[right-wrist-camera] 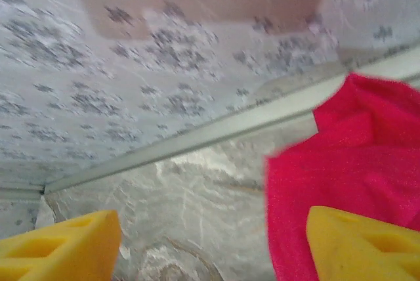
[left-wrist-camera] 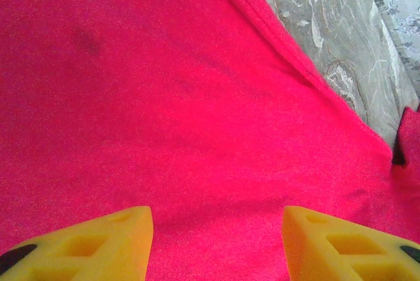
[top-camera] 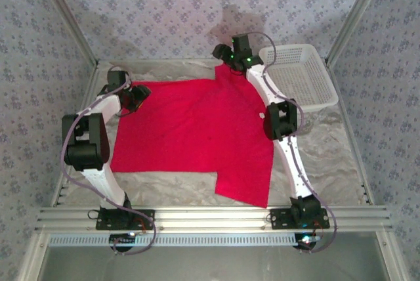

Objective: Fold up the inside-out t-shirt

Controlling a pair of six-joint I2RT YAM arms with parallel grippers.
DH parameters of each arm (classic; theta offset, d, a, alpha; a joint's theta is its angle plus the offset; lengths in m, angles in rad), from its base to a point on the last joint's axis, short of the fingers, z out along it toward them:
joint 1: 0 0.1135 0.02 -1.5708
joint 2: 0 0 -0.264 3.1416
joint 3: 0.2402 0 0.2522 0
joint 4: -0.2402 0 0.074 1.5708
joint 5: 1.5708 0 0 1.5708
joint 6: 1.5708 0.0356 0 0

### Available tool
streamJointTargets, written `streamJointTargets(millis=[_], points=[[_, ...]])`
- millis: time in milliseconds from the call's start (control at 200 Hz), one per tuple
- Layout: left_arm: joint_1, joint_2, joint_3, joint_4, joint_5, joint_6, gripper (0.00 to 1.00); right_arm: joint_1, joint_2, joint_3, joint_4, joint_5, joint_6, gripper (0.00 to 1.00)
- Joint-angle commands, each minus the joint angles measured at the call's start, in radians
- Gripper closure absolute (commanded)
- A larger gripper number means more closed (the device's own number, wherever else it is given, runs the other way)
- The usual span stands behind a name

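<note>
The inside-out t-shirt (top-camera: 190,130) lies spread and mostly flat on the table, plain red, with one part reaching toward the near edge at the right. My left gripper (top-camera: 134,97) hovers at its far left corner. In the left wrist view that gripper (left-wrist-camera: 216,241) is open, with flat red cloth (left-wrist-camera: 164,97) below and nothing between its yellow fingers (left-wrist-camera: 98,245). My right gripper (top-camera: 231,58) is at the shirt's far edge, where the cloth rises in a small peak (top-camera: 226,72). In the right wrist view it (right-wrist-camera: 213,245) is open wide, and the bunched red cloth (right-wrist-camera: 341,169) hangs beside its right finger (right-wrist-camera: 361,245), not clamped.
A white lattice basket (top-camera: 298,74) stands at the back right, close to the right arm. The marbled grey table (top-camera: 321,150) is walled by patterned panels and a metal frame rail (right-wrist-camera: 197,140). Bare table shows right of the shirt and along its near edge.
</note>
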Motion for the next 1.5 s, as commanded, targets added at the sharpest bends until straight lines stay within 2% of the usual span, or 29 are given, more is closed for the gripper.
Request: streamJointTargets(millis=[0, 110, 235, 340, 615, 795, 929, 1004, 1054, 1114, 1194, 1384, 1494], points=[[-0.003, -0.013, 0.075, -0.038, 0.001, 0.042, 0.46, -0.001, -0.135, -0.161, -0.067, -0.056, 0.027, 0.21], [-0.002, 0.041, 0.137, -0.078, -0.002, 0.059, 0.46, 0.003, -0.262, -0.391, -0.053, -0.053, 0.01, 0.22], [-0.002, 0.128, 0.205, -0.067, 0.039, 0.036, 0.46, 0.012, -0.335, -0.577, -0.042, -0.029, -0.031, 0.23], [-0.003, 0.217, 0.309, -0.081, 0.071, 0.016, 0.46, 0.008, -0.354, -0.676, -0.048, -0.047, -0.033, 0.23], [-0.009, 0.457, 0.602, -0.177, 0.036, 0.045, 0.46, 0.035, -0.459, -0.871, 0.008, -0.09, -0.025, 0.23], [-0.008, 0.677, 0.973, -0.393, -0.025, 0.13, 0.46, 0.06, -0.557, -1.021, 0.026, -0.099, -0.011, 0.22], [-0.005, 0.875, 1.36, -0.588, -0.066, 0.19, 0.47, 0.053, -0.632, -1.134, 0.037, -0.093, -0.008, 0.22], [0.006, 0.969, 1.574, -0.665, -0.059, 0.192, 0.48, 0.049, -0.653, -1.157, 0.036, -0.088, -0.021, 0.22], [0.014, 0.988, 1.645, -0.692, -0.036, 0.183, 0.49, 0.05, -0.652, -1.151, 0.024, -0.084, -0.038, 0.22], [0.015, 0.958, 1.634, -0.707, -0.025, 0.175, 0.49, 0.05, -0.641, -1.132, 0.005, -0.087, -0.051, 0.22], [0.001, 0.866, 1.524, -0.68, -0.012, 0.187, 0.49, 0.05, -0.626, -1.125, 0.008, -0.089, -0.056, 0.22], [-0.014, 0.543, 1.01, -0.451, -0.034, 0.195, 0.46, 0.041, -0.594, -1.108, 0.008, -0.1, -0.052, 0.22], [-0.001, 0.423, 0.801, -0.388, -0.08, 0.196, 0.45, 0.037, -0.593, -1.103, 0.006, -0.102, -0.05, 0.22]])
